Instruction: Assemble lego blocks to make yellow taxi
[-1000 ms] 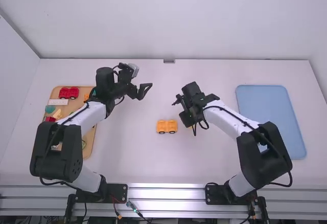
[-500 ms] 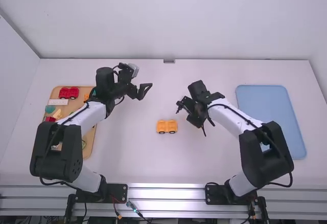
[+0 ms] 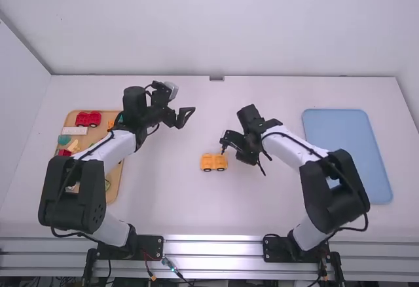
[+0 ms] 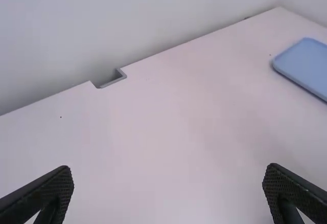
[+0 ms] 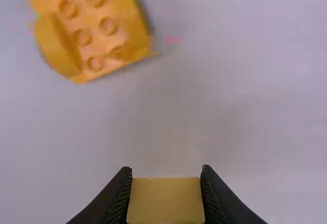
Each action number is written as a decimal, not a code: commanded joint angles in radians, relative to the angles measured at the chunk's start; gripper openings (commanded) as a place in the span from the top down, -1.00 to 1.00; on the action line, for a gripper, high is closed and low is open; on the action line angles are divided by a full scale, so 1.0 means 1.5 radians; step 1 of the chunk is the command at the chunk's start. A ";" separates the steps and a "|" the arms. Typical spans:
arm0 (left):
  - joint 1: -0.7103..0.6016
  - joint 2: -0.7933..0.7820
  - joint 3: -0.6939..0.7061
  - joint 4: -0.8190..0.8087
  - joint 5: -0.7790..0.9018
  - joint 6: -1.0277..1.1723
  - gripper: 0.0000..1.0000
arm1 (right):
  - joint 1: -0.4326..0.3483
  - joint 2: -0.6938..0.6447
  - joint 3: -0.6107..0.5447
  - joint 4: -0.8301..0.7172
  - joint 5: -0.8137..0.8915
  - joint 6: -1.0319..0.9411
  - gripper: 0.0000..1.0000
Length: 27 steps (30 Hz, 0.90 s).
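Here, my right hand (image 3: 224, 147) pinches a yellow block (image 5: 165, 200) near the studded yellow car base (image 3: 213, 162), which sits on the desk (image 3: 163, 198); my left hand (image 3: 186, 117) is spread wide, holding nothing.

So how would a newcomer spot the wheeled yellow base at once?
On the white table, between the tan tray and blue tray, find a yellow base with studs and dark wheels. Unlike the yellow block, it's ungripped; unlike the red base, it's off the tan tray.
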State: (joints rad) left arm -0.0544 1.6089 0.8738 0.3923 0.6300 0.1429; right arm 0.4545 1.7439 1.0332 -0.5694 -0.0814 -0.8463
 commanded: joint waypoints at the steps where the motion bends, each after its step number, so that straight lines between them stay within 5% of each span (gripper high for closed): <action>1: 0.002 0.000 -0.006 -0.005 0.003 0.008 -0.98 | 0.016 0.059 0.029 -0.032 0.015 -0.017 1.00; 6: 0.005 0.000 -0.006 -0.016 -0.004 0.007 -0.98 | 0.012 0.109 0.087 -0.077 0.033 -0.018 1.00; 27: 0.006 0.000 -0.006 -0.048 -0.030 0.007 -0.98 | 0.007 0.125 0.088 -0.062 -0.013 -0.129 0.95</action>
State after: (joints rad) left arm -0.0544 1.6089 0.8738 0.3241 0.5892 0.1432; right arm 0.4618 1.9129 1.1526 -0.6582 -0.0834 -1.0187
